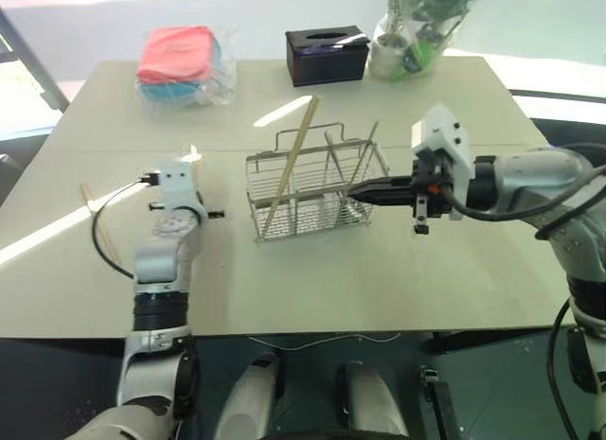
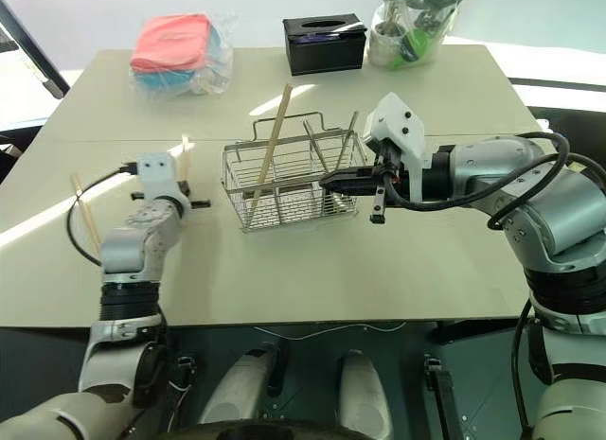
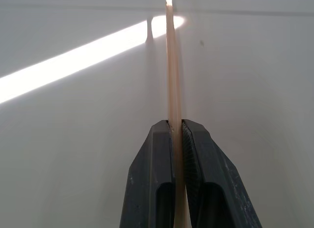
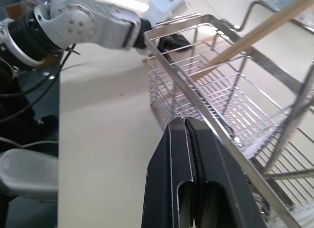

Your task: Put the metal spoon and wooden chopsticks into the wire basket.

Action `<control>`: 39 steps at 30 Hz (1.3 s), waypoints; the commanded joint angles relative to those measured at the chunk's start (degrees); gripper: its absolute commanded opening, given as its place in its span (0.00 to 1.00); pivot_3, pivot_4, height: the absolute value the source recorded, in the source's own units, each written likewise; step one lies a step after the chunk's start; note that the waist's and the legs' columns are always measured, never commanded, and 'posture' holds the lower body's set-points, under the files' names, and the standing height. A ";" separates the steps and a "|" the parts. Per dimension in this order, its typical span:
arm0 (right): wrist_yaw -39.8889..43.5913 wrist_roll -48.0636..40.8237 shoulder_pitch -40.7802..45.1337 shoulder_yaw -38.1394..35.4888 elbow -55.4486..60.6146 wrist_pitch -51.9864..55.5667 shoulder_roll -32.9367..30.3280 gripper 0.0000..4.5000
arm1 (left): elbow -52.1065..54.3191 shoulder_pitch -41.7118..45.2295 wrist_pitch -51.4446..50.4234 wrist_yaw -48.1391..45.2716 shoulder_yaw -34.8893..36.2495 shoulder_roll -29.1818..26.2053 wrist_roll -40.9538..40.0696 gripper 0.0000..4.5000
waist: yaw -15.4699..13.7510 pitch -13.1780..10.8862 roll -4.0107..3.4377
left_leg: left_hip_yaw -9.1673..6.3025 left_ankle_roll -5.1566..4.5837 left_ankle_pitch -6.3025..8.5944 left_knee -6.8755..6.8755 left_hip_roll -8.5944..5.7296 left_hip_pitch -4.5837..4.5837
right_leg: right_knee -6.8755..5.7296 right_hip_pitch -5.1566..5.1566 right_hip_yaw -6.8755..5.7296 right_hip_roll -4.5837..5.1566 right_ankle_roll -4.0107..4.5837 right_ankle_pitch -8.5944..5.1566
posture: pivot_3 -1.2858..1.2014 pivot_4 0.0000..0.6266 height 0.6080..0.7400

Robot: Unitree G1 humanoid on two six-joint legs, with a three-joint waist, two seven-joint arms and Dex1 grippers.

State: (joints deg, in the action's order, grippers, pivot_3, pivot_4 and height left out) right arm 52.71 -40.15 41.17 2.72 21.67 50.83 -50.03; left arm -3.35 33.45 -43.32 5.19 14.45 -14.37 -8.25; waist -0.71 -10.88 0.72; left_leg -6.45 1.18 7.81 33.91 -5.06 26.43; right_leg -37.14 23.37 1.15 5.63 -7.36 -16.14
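Our left end effector point(image 3: 176, 135) pinches 1 wooden chopstick point(image 3: 172, 76) above the bench point(image 1: 379, 289). Another chopstick point(image 1: 292, 166) leans in the wire basket point(image 1: 312, 189). Our right end effector point(image 4: 189, 125), pressed together, touches the basket's rim.

One chopstick point(image 1: 292, 164) leans in the wire basket point(image 1: 312, 189); right hand point(image 1: 365, 190), closed, at its side.

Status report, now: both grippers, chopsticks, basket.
Left gripper shut on one chopstick. Right gripper shut, empty, at the wire basket rim. Second chopstick leaning in basket. Nothing blocking.
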 commanded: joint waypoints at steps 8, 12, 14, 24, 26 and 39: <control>-5.49 -0.10 -0.94 -5.50 2.77 -0.76 2.13 0.00 | -1.37 11.92 23.84 -31.70 3.24 -11.63 -13.34 0.01 | -0.07 0.00 0.00 | 0.04 -0.04 0.00 0.01 -0.10 0.02 | 0.07 -0.06 0.00 0.11 0.00 0.00 | 0.52 0.24 1.00; -6.88 -0.19 -2.16 -6.45 3.75 -0.76 2.25 0.00 | -3.00 15.60 26.94 -39.89 4.32 -8.14 -21.64 0.01 | -0.01 0.00 0.00 | 0.02 -0.06 -0.01 0.02 -0.09 0.02 | 0.06 -0.06 0.00 0.11 0.01 0.00 | 0.52 0.24 1.00; -7.49 -0.13 -2.47 -6.62 3.91 -0.85 2.46 0.00 | -2.59 16.15 25.38 -42.61 4.15 -6.63 -25.49 0.01 | 0.10 0.00 0.00 | 0.02 -0.07 -0.02 0.02 -0.08 0.02 | 0.06 -0.07 -0.01 0.10 0.00 0.00 | 0.52 0.24 1.00; -11.03 0.21 -4.85 -7.59 5.68 -1.47 4.50 0.00 | -0.33 14.64 25.01 -45.73 1.16 2.59 -33.14 0.01 | 0.41 0.00 0.00 | 0.02 -0.11 -0.04 0.06 -0.04 -0.01 | -0.02 -0.08 0.01 0.03 -0.13 0.07 | 0.52 0.24 1.00; -11.33 0.34 -4.98 -7.58 5.64 -1.61 4.65 0.00 | -0.79 14.19 26.36 -45.55 1.40 4.13 -33.16 0.01 | 0.33 0.00 0.01 | 0.01 -0.11 -0.05 0.08 -0.05 -0.02 | -0.02 -0.10 0.01 0.03 -0.14 0.08 | 0.52 0.24 1.00; -10.94 1.37 -3.82 -6.66 3.40 -2.94 5.57 0.00 | -1.57 5.55 31.98 -49.27 -1.89 8.03 -31.72 0.01 | 0.10 0.00 0.00 | 0.02 -0.11 -0.04 0.10 -0.05 -0.03 | 0.00 -0.13 0.01 0.03 -0.13 0.08 | 0.52 0.24 1.00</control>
State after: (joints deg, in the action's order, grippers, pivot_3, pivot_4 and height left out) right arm 41.50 -38.95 36.05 -3.03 24.51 49.43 -44.71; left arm -6.58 38.93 -12.61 -43.55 12.76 -6.58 -39.80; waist -0.61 -10.89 0.73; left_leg -6.43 1.07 7.76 34.01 -5.11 26.40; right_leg -37.14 23.23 1.16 5.66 -7.48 -16.06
